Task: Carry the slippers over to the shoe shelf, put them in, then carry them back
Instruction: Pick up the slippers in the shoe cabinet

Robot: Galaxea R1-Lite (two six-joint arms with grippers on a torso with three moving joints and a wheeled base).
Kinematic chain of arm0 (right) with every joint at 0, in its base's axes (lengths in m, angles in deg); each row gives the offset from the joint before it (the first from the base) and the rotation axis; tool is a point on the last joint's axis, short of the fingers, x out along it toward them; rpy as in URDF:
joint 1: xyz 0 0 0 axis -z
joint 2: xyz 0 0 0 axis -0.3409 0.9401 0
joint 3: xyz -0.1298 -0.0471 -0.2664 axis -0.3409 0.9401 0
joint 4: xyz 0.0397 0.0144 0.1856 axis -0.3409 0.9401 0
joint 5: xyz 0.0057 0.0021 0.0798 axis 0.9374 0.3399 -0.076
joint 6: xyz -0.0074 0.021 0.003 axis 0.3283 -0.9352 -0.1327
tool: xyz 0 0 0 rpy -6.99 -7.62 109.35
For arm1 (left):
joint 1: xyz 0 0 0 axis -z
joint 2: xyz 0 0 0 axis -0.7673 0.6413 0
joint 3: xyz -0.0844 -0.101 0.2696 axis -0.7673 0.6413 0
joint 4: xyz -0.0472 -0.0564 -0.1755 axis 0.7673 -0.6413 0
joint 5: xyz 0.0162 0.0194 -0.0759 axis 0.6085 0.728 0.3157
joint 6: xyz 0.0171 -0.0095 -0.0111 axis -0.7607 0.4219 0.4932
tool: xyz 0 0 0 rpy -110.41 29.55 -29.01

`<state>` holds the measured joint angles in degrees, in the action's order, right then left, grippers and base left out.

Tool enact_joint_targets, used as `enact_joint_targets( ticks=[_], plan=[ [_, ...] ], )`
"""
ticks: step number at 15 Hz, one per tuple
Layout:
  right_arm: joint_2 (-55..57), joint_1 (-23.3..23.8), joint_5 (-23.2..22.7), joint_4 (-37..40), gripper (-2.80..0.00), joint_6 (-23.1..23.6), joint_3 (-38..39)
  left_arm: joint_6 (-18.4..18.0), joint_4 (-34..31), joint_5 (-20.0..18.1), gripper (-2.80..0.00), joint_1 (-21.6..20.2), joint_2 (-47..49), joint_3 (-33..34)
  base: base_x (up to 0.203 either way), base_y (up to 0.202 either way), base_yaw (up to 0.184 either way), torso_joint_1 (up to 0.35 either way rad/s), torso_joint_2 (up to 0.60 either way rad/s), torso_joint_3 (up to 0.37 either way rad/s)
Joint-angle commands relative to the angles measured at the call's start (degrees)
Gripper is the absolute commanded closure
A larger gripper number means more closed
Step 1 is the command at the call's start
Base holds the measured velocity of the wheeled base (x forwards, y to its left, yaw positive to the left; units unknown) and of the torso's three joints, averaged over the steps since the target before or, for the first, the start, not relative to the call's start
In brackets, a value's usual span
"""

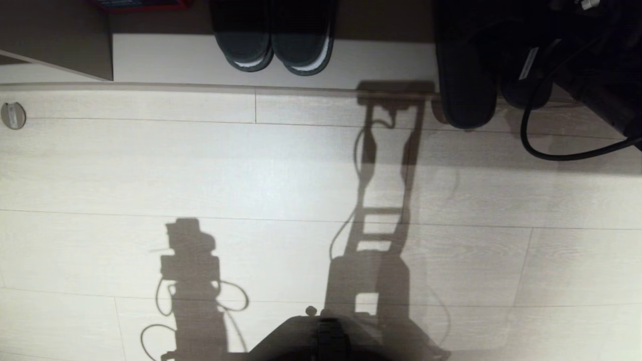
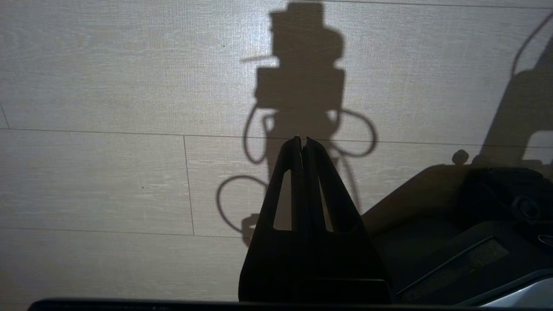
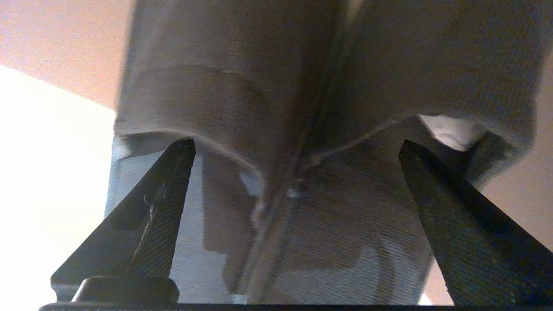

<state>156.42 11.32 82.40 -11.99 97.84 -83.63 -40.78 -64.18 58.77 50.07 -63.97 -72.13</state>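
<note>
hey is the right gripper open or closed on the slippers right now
Open. In the right wrist view the right gripper has its fingers spread wide either side of the slippers, with gaps showing.

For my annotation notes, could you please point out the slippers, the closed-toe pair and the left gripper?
slippers (image 3: 328, 99): right wrist view, strap bands.
closed-toe pair (image 1: 273, 47): head view, toe ends.
left gripper (image 2: 303, 144): left wrist view, fingertips together.
</note>
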Motion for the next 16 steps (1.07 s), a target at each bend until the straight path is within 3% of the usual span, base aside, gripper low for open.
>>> enact_joint_targets(
  ticks=[1, 5, 10, 11, 16],
  plan=[
    [0.4, -0.2, 0.5, -0.2, -2.8, 0.1, -0.6, 0.1, 0.0, 0.0, 0.0, 0.0, 0.0, 0.0, 0.0, 0.0, 0.0, 0.0, 0.0, 0.0],
    [4.2, -0.4, 1.1, -1.0, -2.8, -0.3, -5.2, 0.1, 0.0, 0.0, 0.0, 0.0, 0.0, 0.0, 0.0, 0.0, 0.0, 0.0, 0.0, 0.0],
    [9.7, -1.0, 0.8, -8.5, -2.8, -0.2, -11.3, 0.1, 0.0, 0.0, 0.0, 0.0, 0.0, 0.0, 0.0, 0.0, 0.0, 0.0, 0.0, 0.0],
    [9.7, -1.0, 0.8, -8.6, 0.0, -0.2, -11.3, 0.1, 0.1, 0.0, 0.0, 0.0, 0.0, 0.0, 0.0, 0.0, 0.0, 0.0, 0.0, 0.0],
    [16.2, -1.0, 0.8, -18.1, 0.0, -0.3, -13.2, 0.2, 0.1, 0.1, 0.0, 0.0, -0.1, 0.0, 0.0, 0.0, 0.0, 0.0, 0.0, 0.0]
  ],
)
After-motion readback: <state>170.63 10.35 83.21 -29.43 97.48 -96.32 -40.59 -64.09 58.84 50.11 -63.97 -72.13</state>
